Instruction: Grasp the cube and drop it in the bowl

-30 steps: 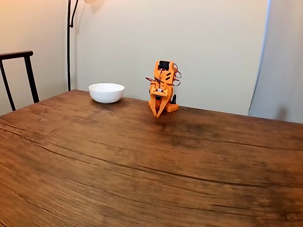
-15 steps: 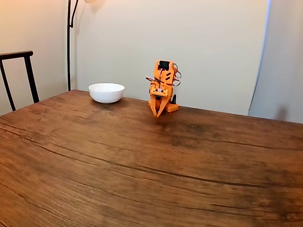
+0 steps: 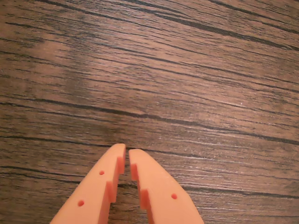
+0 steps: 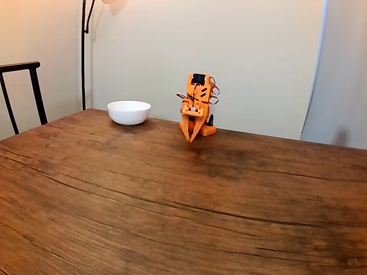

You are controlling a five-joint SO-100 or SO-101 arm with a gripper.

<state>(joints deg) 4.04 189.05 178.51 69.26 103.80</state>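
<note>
Orange and folded low, the end effector points down at the tabletop near its far edge in the fixed view. Its two fingers are clenched tip to tip with nothing between them, a thin slit showing in the wrist view, where they enter from 6 o'clock over bare wood grain. At about 9 o'clock from the arm in the fixed view, the bowl sits near it on the tabletop, upright.
</note>
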